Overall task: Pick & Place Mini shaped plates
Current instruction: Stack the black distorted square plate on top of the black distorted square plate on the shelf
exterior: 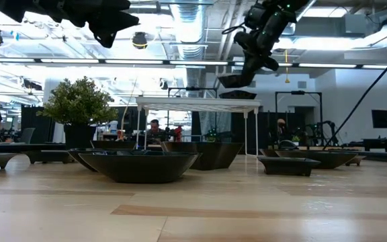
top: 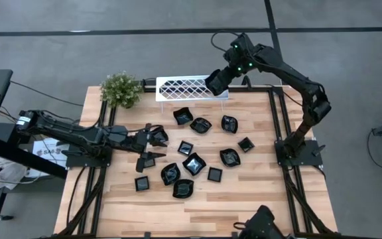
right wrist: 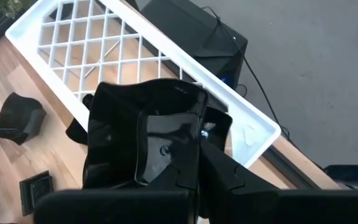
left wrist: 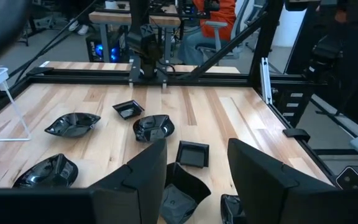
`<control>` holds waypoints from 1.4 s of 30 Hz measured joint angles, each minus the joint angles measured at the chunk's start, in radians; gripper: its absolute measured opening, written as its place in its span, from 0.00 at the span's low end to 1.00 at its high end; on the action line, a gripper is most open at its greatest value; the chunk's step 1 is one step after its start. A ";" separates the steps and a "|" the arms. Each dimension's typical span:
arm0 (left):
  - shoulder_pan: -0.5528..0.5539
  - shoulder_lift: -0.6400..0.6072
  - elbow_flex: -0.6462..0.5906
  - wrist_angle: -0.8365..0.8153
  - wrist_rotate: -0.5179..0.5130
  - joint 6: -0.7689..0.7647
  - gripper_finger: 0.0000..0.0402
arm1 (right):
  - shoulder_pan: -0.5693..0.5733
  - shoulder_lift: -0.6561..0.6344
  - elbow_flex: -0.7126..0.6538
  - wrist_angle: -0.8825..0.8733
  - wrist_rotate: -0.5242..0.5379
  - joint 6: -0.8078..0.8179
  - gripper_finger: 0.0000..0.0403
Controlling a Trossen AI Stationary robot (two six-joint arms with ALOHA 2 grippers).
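Right wrist view: right gripper (right wrist: 201, 140) clamps a wavy-rimmed plate (right wrist: 142, 140) by its rim, tilted above the rack (right wrist: 166, 62).

My high camera looks straight down on the worktop (top: 197, 206); my low one sits at its surface; both share the white rack (top: 190, 87).

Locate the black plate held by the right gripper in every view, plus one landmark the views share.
High view: plate at the white lattice rack's right end, top centre.
Low view: plate hanging above the rack top, upper centre-right.
Left wrist view: not in it.
Right wrist view: plate fills the centre, pinched in the right gripper.
Shared landmark: the rack.
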 joint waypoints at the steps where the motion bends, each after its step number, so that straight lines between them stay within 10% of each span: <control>1: 0.000 0.000 0.000 0.000 0.000 0.000 0.43 | 0.001 0.000 0.000 0.000 0.000 0.000 0.01; 42: 0.000 0.001 -0.031 0.003 0.000 -0.024 0.43 | 0.080 -0.131 -0.014 0.013 0.090 -0.034 0.18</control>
